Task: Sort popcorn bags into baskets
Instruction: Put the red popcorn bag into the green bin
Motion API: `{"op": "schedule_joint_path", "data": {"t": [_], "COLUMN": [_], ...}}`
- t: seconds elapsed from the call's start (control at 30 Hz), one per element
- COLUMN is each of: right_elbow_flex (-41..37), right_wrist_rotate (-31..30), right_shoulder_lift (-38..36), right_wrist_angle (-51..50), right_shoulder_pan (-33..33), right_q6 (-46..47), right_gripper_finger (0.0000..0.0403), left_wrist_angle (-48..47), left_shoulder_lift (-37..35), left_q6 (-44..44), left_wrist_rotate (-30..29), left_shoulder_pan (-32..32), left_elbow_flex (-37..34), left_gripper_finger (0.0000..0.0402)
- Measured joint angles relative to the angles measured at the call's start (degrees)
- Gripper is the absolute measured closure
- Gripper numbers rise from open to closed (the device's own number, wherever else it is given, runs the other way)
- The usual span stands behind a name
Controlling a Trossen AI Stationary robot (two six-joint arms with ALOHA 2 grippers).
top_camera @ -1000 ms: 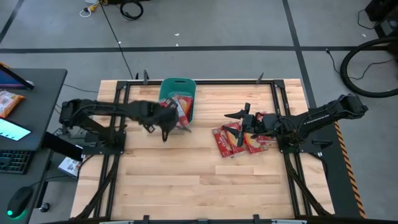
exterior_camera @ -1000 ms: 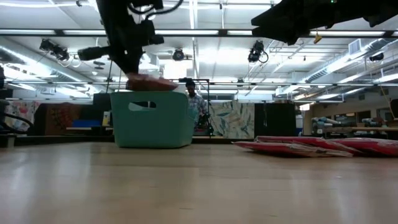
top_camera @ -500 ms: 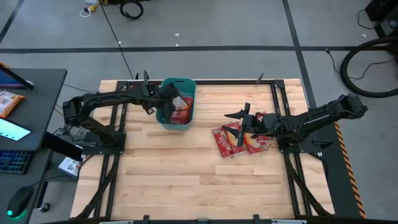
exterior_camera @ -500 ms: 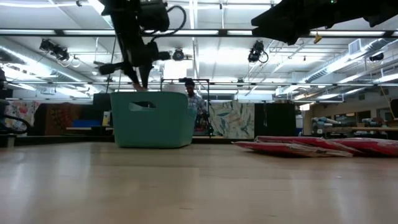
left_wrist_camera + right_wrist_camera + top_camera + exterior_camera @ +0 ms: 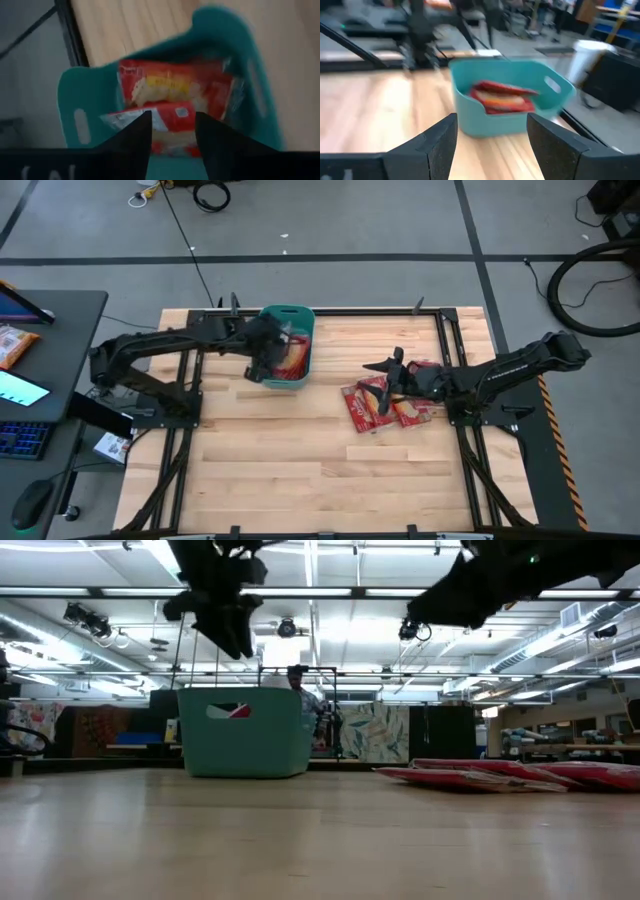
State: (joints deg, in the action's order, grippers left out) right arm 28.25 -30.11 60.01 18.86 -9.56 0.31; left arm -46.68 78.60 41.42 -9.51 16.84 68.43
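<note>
Room: open workshop hall with strip lights overhead, seen past the table in the low view; a person [image 5: 297, 675] stands behind the bin.
Table [image 5: 300, 470]: pale wooden top inside a dark frame.
Bin [image 5: 306, 360]: teal, rounded corners, near the table's far edge, on the left arm's side.
Bags in bin [image 5: 175, 87]: at least 2 red packets lying flat inside, one over the other; red shows through the handle slot in the low view.
Bags on table [image 5: 375, 402]: flat red packets in an overlapping heap right of centre, well apart from the bin; count cannot be told.
Left gripper [image 5: 264, 362]: above the bin's left rim, fingers [image 5: 135, 137] spread with a gap between them, holding nothing, bags visible below.
Right gripper [image 5: 392, 380]: over the heap's near-bin edge, fingers [image 5: 437, 142] spread wide, empty, pointing toward the bin.
Desk [image 5: 60, 315]: dark, left of the table, with a keyboard [image 5: 20, 440] and a lit screen [image 5: 20, 388].
</note>
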Motion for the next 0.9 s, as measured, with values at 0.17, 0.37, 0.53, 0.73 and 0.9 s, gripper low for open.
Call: {"op": "schedule_joint_path", "data": {"t": [0.17, 0.37, 0.53, 0.73, 0.9], "right_elbow_flex": [2.5, 6.8, 10.2, 14.7, 19.9], "right_wrist_rotate": [-2.0, -0.4, 1.2, 0.3, -2.7], "right_shoulder_lift": [5.2, 12.9, 18.6, 23.7, 27.2], "right_wrist_angle": [-0.8, -3.3, -3.5, -11.0, -21.3], "right_shoulder_pan": [0.0, 0.0, 0.0, 0.0, 0.7], "right_q6": [0.1, 0.1, 0.8, 5.9, 10.5], "right_gripper_finger": [0.0160, 0.0160, 0.0160, 0.0160, 0.0160], "left_wrist_angle": [3.0, 11.6, 18.3, 27.3, 36.6], "left_shoulder_lift": [-7.7, -18.4, -26.4, -32.5, -35.4], "left_q6": [-6.3, -16.7, -28.3, -38.8, -39.8], "left_wrist_rotate": [0.5, 0.8, 0.9, 0.6, 0.5], "left_shoulder_pan": [-1.2, -1.7, -2.5, -3.2, -3.7], "left_elbow_flex": [-4.9, -14.4, -21.6, -29.0, -35.3], "left_gripper_finger": [0.0283, 0.0310, 0.0317, 0.0317, 0.0317]}}
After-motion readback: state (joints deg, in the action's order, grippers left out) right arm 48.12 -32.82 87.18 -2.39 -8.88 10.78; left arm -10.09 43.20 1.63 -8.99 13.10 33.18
